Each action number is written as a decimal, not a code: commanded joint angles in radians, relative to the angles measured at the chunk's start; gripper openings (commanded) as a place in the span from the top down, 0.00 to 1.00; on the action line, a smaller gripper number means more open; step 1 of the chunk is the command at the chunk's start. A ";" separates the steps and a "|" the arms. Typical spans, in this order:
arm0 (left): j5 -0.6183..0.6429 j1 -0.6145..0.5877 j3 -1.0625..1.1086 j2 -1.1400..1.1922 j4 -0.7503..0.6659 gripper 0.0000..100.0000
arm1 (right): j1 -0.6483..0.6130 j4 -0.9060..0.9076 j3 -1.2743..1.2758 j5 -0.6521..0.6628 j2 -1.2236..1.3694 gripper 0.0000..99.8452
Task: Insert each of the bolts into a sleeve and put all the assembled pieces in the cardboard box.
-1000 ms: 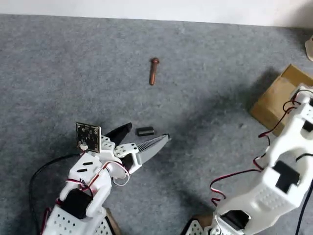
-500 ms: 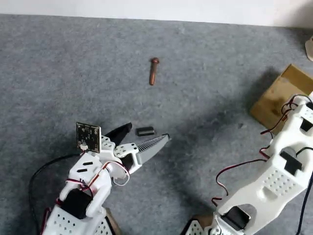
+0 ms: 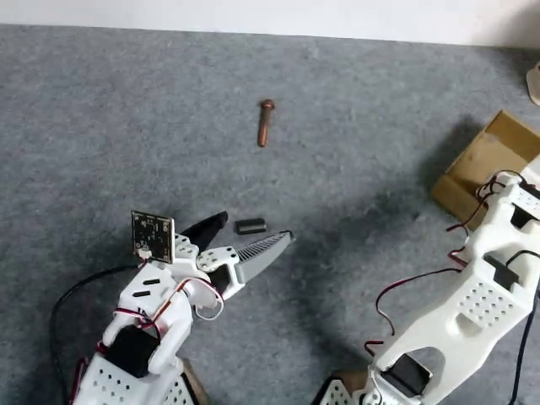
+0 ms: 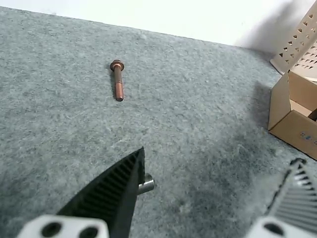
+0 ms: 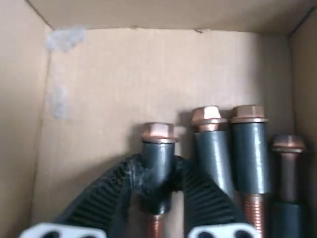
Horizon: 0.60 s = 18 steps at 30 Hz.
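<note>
The right pincer [image 5: 157, 174] is straddling a sleeved bolt [image 5: 158, 148] inside the cardboard box [image 5: 94, 79]. The left pincer [image 3: 256, 226] is hovering spread above the sleeve [image 3: 251, 226] — hard, light, probably slippery — so grab its middle.

Robotics test bench, seemingly in a lab or maker's workroom: a white printed-plastic left arm [image 3: 160, 312] and its twin right arm [image 3: 472, 312] are sitting on a grey felt-like table cover [image 3: 101, 110]; red and black wires [image 3: 483, 194] are looping exposed; a dark bare circuit board [image 3: 153, 234] is riding one wrist; a plain white wall [image 3: 253, 13] is running behind; copper-coloured sleeved bolts [image 5: 247, 144] are lying in a brown cardboard box [image 5: 99, 74].
</note>
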 commanded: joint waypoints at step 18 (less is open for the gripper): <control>-0.006 0.004 -0.008 -0.005 -0.023 0.60 | -0.087 0.331 -0.211 -0.002 -0.113 0.88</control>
